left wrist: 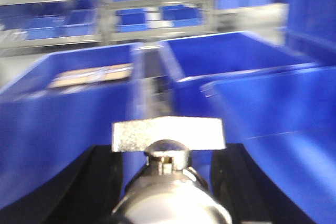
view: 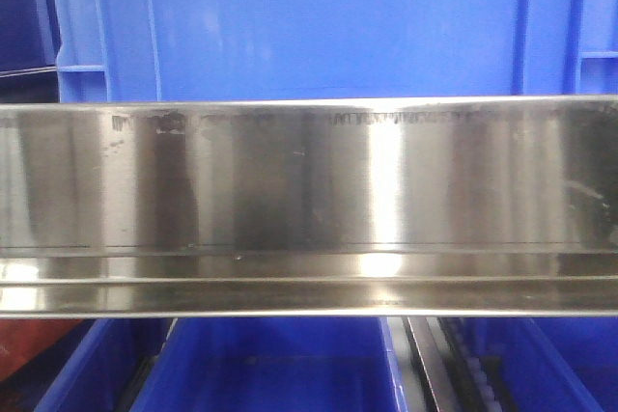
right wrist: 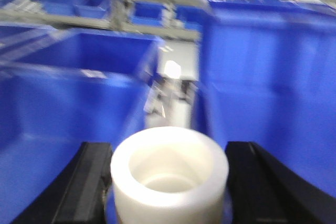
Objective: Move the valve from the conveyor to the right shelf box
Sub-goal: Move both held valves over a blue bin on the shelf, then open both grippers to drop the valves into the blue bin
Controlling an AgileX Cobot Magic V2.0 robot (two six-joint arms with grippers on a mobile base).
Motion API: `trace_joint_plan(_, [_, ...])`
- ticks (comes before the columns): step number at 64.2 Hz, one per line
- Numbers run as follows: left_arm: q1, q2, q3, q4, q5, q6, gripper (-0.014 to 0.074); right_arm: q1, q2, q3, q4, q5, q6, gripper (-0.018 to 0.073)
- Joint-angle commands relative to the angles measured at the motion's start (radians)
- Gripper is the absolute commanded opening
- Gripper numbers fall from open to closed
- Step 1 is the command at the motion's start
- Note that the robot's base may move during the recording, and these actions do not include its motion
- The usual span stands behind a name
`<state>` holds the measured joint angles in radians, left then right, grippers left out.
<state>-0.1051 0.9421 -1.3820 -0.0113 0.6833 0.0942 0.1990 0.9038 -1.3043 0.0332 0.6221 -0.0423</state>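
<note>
Valve (right wrist: pixel 169 182), white cap foremost, sat gripped in right claw (right wrist: pixel 168 151), blue bins (right wrist: pixel 79 77) ahead of it; left claw (left wrist: pixel 168 153) clamped a silvery fitting (left wrist: pixel 168 134).

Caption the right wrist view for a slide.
White-capped valve held in the right gripper, facing blurred blue bins.
</note>
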Motion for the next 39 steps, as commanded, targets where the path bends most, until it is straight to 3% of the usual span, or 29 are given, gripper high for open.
trace_joint_plan(1, [-0.087, 0.095, -0.115, -0.014, 0.010, -0.001, -0.0111, 0.069, 0.081, -0.117, -0.002, -0.055, -0.001, -0.0153])
trace_joint_plan(13, [-0.298, 0.320, -0.295, -0.011, 0.014, -0.001, -0.0111, 0.204, 0.263, -0.295, -0.002, -0.048, -0.001, -0.0153])
trace_joint_plan(19, [-0.366, 0.416, -0.357, -0.011, 0.014, -0.001, -0.0111, 0.242, 0.335, -0.348, -0.002, -0.037, -0.001, -0.0153])
trace_joint_plan(26, [-0.401, 0.521, -0.392, -0.011, 0.014, -0.001, -0.0111, 0.253, 0.410, -0.363, -0.002, -0.024, -0.001, -0.0153])
trace_joint_plan(39, [-0.401, 0.674, -0.399, -0.011, 0.022, -0.001, -0.0111, 0.253, 0.548, -0.363, 0.012, 0.015, -0.001, -0.0153])
